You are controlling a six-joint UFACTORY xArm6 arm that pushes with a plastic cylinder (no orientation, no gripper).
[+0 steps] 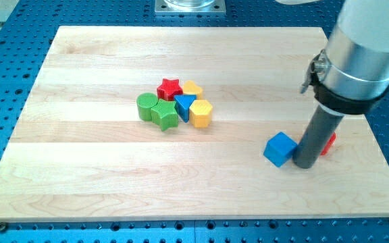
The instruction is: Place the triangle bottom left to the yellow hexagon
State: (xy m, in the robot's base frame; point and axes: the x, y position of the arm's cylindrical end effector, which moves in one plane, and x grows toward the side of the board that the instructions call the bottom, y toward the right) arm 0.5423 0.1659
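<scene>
Board (100, 182): a pale wooden top lying on a blue perforated bench (5, 61); it fills most of the view.
Arm (363, 47): a broad silver and white body coming in from the far right, narrowing to a dark rod (319, 131) that stands nearly upright over the right part of the board.
Tip (304, 165): the rod's lower end sits down at the board on the near right; it is a plain rod, so there are no jaws to be apart or together, and it clamps on nothing.
Blue cube (279, 149): just left of the tip, seemingly touching the rod.
Red block (328, 143): just right of the rod and mostly hidden behind it; its shape cannot be made out.
Cluster: six blocks packed together left of centre, well apart from the tip.
Green cylinder (146, 106): at the cluster's left end.
Green star (165, 115): against the cylinder's right side, on the near edge.
Yellow hexagon (200, 113): at the cluster's right end.
Red star (169, 88): on the far side.
Yellow block (192, 88): just right of the red star, far of the hexagon; its shape is unclear.
Triangle (184, 106): blue, wedged in the middle, touching the hexagon's left side and lying far to the left of the tip.
</scene>
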